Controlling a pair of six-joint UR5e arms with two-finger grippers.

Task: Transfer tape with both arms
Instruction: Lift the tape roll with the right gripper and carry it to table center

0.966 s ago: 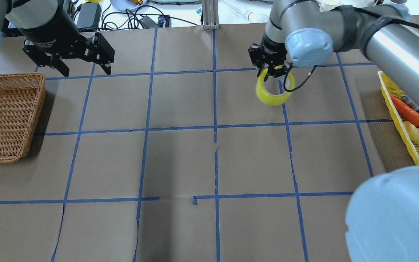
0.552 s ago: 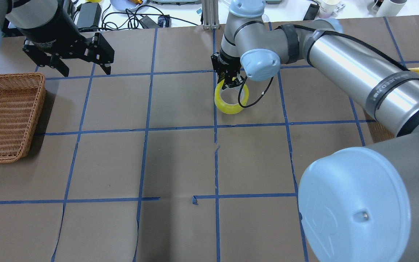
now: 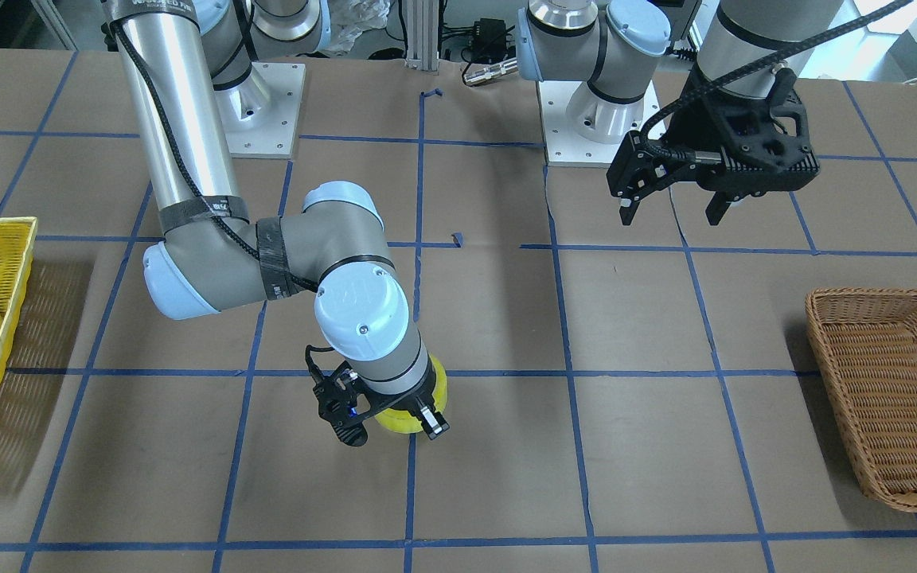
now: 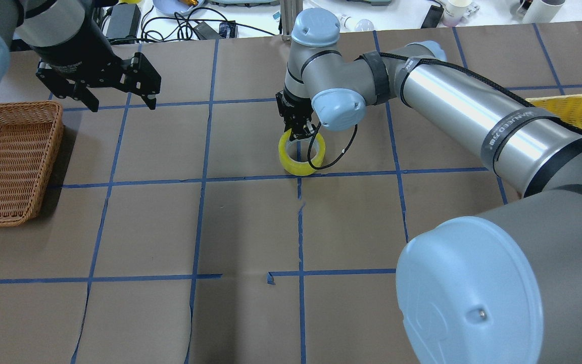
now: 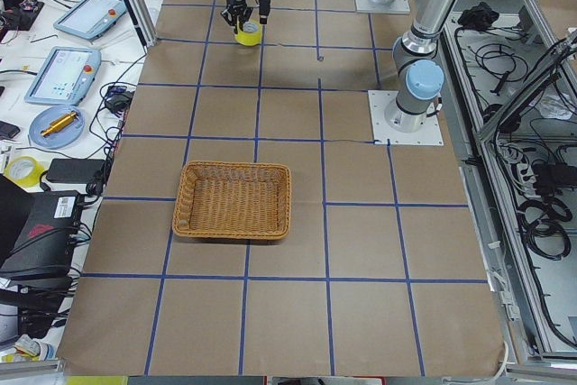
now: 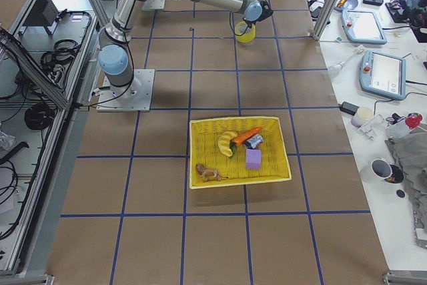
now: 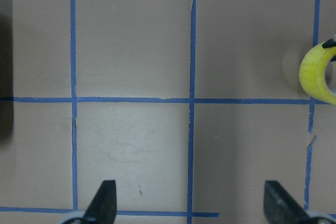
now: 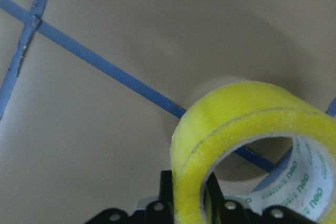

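Over the bench [image 4: 250, 227], the right arm [image 4: 452, 101] is stretched to the centre line. The tape [image 4: 296, 167] is pinched by its wall between that arm's jaws, ring opening upward, seemingly just clear of the surface. The left arm [image 4: 53, 20] is held well apart, jaws spread and empty; the tape is found toward its right.

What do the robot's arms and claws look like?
The right arm and left arm are shiny silver-grey tubes with round light-blue joint caps and black cables running along them. The left gripper and right gripper are black, with two fingers each.
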